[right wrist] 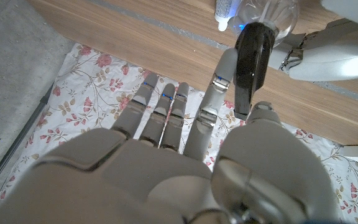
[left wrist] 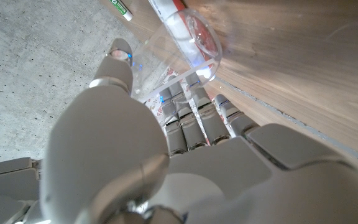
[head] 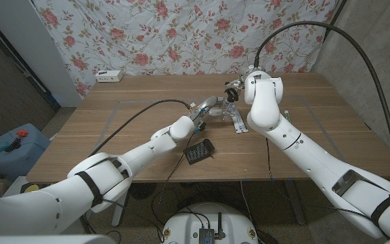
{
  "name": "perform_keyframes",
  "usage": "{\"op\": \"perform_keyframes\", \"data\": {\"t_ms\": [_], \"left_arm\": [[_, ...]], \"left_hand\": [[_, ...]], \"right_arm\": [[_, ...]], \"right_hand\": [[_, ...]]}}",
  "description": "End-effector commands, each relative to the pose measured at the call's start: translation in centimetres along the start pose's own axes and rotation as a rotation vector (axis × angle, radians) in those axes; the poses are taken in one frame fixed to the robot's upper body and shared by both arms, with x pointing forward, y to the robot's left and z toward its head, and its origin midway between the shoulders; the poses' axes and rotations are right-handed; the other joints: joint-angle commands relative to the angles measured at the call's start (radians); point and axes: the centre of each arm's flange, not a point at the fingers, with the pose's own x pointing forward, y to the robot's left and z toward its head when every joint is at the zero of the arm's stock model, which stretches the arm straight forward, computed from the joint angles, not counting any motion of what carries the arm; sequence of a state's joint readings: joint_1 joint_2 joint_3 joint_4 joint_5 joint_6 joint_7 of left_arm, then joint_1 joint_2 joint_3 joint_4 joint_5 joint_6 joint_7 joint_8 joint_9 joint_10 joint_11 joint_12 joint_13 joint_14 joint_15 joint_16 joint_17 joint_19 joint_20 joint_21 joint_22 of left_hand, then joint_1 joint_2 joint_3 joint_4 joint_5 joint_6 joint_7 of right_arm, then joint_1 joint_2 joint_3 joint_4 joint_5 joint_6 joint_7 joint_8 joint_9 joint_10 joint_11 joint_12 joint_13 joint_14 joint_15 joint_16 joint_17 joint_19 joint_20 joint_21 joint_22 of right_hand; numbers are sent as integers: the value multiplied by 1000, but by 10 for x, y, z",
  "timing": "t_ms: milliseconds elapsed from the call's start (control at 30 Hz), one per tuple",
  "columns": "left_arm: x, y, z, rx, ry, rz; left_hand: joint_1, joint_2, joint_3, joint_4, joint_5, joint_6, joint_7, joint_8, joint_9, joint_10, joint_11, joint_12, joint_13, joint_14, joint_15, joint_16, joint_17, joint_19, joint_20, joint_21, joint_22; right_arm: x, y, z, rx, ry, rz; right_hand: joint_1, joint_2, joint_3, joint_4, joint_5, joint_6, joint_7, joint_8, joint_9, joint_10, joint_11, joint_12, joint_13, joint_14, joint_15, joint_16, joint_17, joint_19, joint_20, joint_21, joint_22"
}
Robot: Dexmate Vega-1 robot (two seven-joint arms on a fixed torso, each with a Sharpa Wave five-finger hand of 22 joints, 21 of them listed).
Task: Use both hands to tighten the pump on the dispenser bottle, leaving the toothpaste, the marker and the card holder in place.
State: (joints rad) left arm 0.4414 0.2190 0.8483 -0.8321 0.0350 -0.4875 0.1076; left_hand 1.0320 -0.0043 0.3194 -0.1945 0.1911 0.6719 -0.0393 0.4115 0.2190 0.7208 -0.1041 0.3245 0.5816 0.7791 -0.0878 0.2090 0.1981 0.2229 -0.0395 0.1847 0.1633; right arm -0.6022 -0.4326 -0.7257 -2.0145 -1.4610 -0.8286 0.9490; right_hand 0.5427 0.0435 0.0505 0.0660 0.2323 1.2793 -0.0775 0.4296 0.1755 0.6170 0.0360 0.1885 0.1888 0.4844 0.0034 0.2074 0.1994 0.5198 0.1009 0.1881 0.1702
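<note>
The clear dispenser bottle lifts off the table at its middle, gripped by my left hand. In the left wrist view the fingers wrap around the bottle. My right hand holds the black pump at the bottle's top, pinched between thumb and a finger, with the bottle and my left hand beyond it. The toothpaste lies just beside the bottle. The marker lies to the right. The black card holder sits nearer the front edge.
A white box stands at the table's back left edge. A black cable runs along my left arm over the table. A blue container sits on the floor past the table's left side. The flowered cloth hangs behind.
</note>
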Motion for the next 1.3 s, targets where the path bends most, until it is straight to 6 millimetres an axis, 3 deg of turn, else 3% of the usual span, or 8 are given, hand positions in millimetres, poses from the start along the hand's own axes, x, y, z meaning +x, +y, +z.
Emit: {"op": "perform_keyframes", "data": {"t_ms": [33,300,500,533,800,967,1100,1300], "left_arm": [[-1,-1,1,1,-5,-2],[-1,-1,1,2,-8,-7],[-1,-1,2,4,-10,-7],[-1,-1,2,3,-10,-8],[-2,0,4,7,-12,-8],[-3,0,4,9,-15,-8],[-3,-1,5,9,-16,-3],[-5,-3,4,6,-15,-2]], "left_hand": [[-57,122,50,43,8,127,-31,7,3,47,-41,4,3,8,-76,1,4,4,-54,0,3],[-57,121,50,42,7,129,-31,8,3,49,-40,5,4,9,-76,1,4,5,-55,0,3],[-57,121,50,42,7,127,-31,7,3,52,-39,6,4,8,-77,1,5,5,-54,0,3],[-57,120,50,42,7,127,-34,7,3,52,-39,5,3,9,-77,1,4,4,-55,0,3],[-57,121,51,42,8,127,-31,7,3,49,-41,4,4,6,-76,0,4,4,-54,0,3],[-57,121,50,42,7,127,-33,6,3,50,-39,4,4,6,-78,1,4,4,-54,0,3],[-57,120,50,42,7,127,-32,7,3,51,-39,4,4,7,-76,1,4,4,-54,0,3],[-58,120,50,42,8,128,-32,7,3,52,-41,4,5,8,-76,0,3,5,-53,0,3]], "right_arm": [[-2,-3,-1,-37,-23,21],[-4,-7,-4,-61,-57,4],[-7,-9,-9,-81,-94,-32],[-7,-11,-12,-98,-106,-50],[-12,-17,-24,-118,-191,-91],[-15,-22,-33,-114,-232,-96],[-17,-26,-41,-89,-249,-95],[-19,-31,-50,-74,-257,-68]], "right_hand": [[-37,-20,-30,17,16,-52,12,-31,6,-29,5,-4,3,-30,16,-7,7,-18,10,-2,2],[-105,-43,-77,49,42,-148,28,-91,11,-78,27,-5,5,-74,34,-10,13,-42,26,-3,2],[-131,-52,-96,60,54,-189,29,-115,13,-92,22,-4,6,-90,39,-11,15,-53,29,-3,2],[-141,-52,-103,64,61,-215,23,-129,15,-108,26,-6,7,-100,43,-11,15,-60,27,-3,3],[-152,-52,-116,67,77,-279,8,-161,19,-148,22,-9,8,-136,37,-15,15,-94,9,-8,3],[-151,-58,-131,62,94,-375,2,-200,24,-194,19,-10,9,-167,41,-16,14,-124,7,-8,2],[-135,-59,-133,52,103,-427,-3,-218,27,-218,18,-9,10,-188,41,-17,13,-137,4,-8,2],[-54,-51,-117,8,117,-515,-17,-235,32,-279,8,-10,10,-230,42,-18,8,-167,-5,-6,1]]}}
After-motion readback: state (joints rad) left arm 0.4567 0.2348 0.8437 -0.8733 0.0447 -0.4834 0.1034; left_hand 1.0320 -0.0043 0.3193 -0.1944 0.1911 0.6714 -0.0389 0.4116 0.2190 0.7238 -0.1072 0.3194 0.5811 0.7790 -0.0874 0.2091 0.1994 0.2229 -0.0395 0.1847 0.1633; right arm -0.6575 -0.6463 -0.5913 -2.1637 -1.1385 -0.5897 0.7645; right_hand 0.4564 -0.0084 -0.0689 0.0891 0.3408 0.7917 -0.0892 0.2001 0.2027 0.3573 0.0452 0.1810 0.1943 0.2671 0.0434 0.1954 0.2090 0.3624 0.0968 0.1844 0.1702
